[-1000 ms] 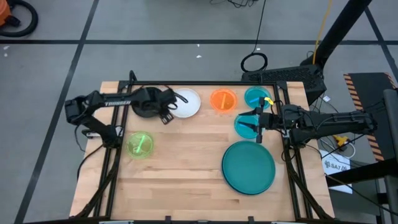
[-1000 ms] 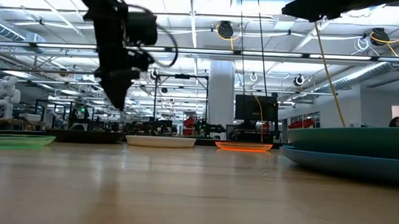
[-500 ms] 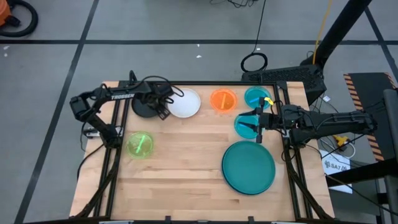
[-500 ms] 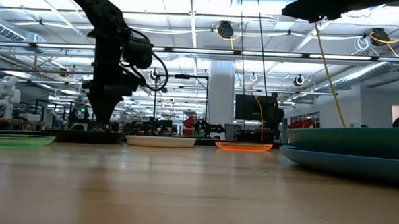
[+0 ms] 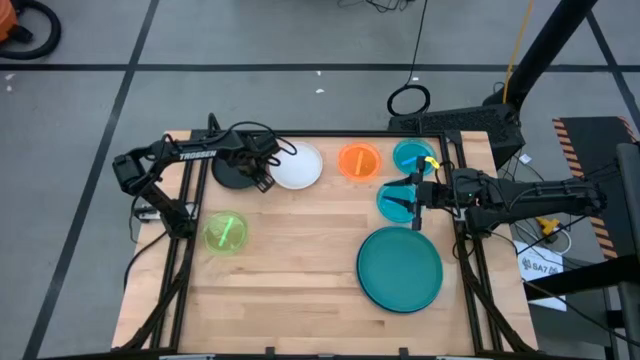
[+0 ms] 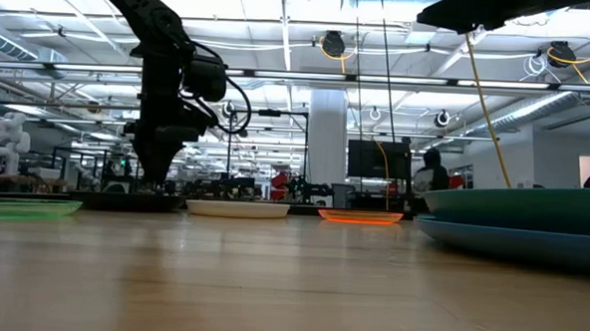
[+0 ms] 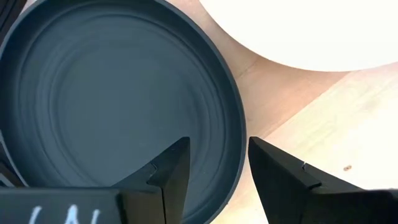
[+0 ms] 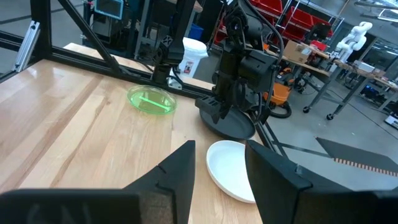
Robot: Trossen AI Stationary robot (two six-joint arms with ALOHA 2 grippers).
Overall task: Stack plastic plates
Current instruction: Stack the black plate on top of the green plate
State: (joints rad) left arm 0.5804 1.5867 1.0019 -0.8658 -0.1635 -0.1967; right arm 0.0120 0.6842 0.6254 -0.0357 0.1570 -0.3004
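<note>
My left gripper (image 5: 258, 172) is low over the black plate (image 5: 230, 172), at its edge nearest the white plate (image 5: 300, 167). It is open, with one finger inside the black rim (image 7: 239, 155) and one outside. My right gripper (image 5: 412, 198) waits, open, above a translucent cyan plate (image 5: 392, 205); the second cyan plate (image 5: 410, 155) and the orange plate (image 5: 359, 161) lie beyond it. The lime green plate (image 5: 225, 232) lies alone near the left edge. The large teal plate (image 5: 400, 265) rests on the blue one (image 6: 511, 240).
All the plates lie flat on the wooden table (image 5: 300, 260), whose middle and near-left part is bare wood. A dark frame rail (image 5: 330, 135) runs along the far edge. A person (image 6: 434, 174) stands in the room beyond the table.
My left gripper has come down and moved a little to the left, settling over the black plate's rim within the first half second; since then it has stayed still. No plate has moved. A person has come into the room behind the table.
</note>
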